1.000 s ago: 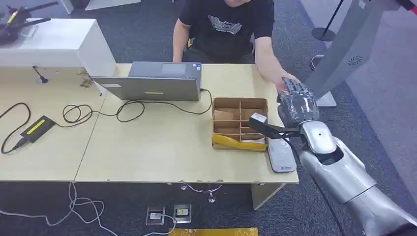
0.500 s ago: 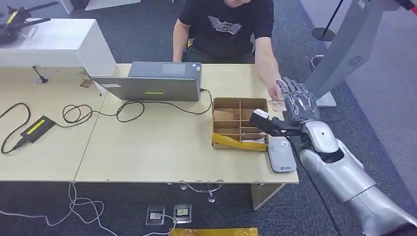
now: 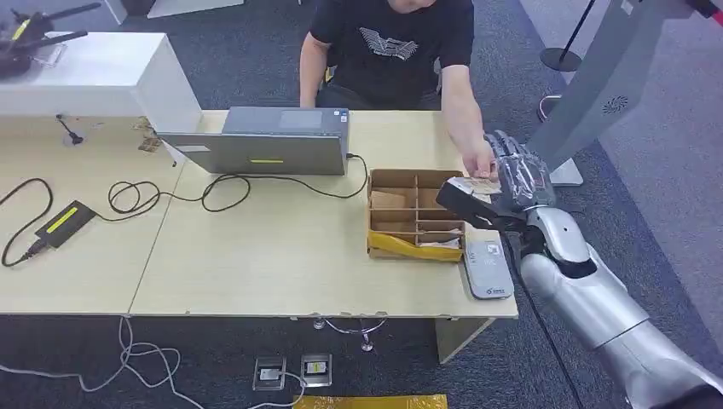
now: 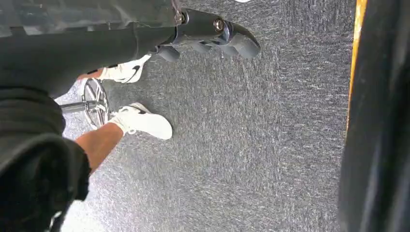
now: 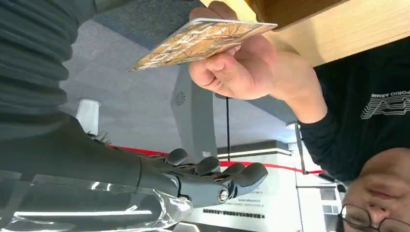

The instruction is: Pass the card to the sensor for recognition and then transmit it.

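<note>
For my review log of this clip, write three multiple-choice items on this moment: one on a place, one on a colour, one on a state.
1. Where does the white card reader lie?
A. on the laptop
B. on the table beside the cardboard box
C. on the floor

2. What colour is the person's shirt?
A. black
B. red
C. white

3. Who holds the card?
A. the right hand
B. nobody; it lies in the box
C. the person's hand

Key: 1 B, the reader lies on the table next to the cardboard box. 2 A, the shirt is black. 3 C, the person's hand pinches the card while the right hand has its fingers apart, off it.
</note>
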Controlling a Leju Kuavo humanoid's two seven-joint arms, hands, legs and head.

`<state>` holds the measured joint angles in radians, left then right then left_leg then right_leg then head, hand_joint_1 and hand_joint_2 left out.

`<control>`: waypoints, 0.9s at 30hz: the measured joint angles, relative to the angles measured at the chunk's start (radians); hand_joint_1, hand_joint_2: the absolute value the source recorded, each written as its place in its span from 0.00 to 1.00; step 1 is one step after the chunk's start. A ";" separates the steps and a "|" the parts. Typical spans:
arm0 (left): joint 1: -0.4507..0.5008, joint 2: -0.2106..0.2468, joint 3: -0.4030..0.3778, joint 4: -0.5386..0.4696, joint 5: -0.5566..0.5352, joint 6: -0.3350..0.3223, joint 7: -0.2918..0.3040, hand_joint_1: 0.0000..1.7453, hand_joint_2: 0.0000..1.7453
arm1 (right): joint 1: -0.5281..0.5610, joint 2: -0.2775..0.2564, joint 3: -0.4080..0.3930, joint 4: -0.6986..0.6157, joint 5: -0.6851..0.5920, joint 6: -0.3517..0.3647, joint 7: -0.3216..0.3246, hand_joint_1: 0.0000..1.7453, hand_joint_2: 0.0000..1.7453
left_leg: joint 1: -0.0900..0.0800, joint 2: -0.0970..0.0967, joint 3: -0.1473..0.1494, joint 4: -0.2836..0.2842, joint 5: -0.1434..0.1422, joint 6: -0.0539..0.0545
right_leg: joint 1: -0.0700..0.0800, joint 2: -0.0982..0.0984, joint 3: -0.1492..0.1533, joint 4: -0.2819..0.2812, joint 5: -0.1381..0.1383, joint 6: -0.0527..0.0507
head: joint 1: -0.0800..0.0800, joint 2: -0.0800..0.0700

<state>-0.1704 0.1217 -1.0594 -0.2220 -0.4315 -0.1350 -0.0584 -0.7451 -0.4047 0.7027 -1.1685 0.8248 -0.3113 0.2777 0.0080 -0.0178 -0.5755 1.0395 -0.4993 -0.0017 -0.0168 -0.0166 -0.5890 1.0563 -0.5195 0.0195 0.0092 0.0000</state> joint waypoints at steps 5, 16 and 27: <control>0.002 0.000 0.000 0.000 -0.002 0.006 0.000 0.00 0.00 | 0.000 0.001 0.000 0.017 0.010 -0.010 0.013 0.00 1.00 | 0.000 0.000 0.000 0.000 0.000 0.000 | 0.000 0.000 0.000 0.000 0.000 0.000 | 0.000 0.000; -0.002 0.000 0.000 0.000 -0.013 -0.001 0.000 0.00 0.00 | 0.001 -0.021 0.000 0.048 0.077 -0.013 0.081 0.00 1.00 | 0.000 0.001 0.001 0.000 0.000 0.000 | 0.000 0.001 0.000 0.000 0.000 0.000 | 0.000 0.000; -0.017 0.000 0.000 0.000 -0.019 -0.002 0.000 0.00 0.00 | 0.018 -0.050 -0.009 0.053 0.109 -0.018 0.105 1.00 1.00 | 0.000 0.001 0.001 0.000 0.000 0.000 | 0.000 0.001 0.000 0.000 0.000 0.000 | 0.000 0.000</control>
<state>-0.1875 0.1217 -1.0594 -0.2220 -0.4505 -0.1373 -0.0584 -0.7273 -0.4551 0.6939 -1.1154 0.9335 -0.3296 0.3830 0.0080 -0.0165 -0.5745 1.0397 -0.4993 -0.0017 -0.0168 -0.0156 -0.5891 1.0562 -0.5193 0.0195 0.0092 0.0004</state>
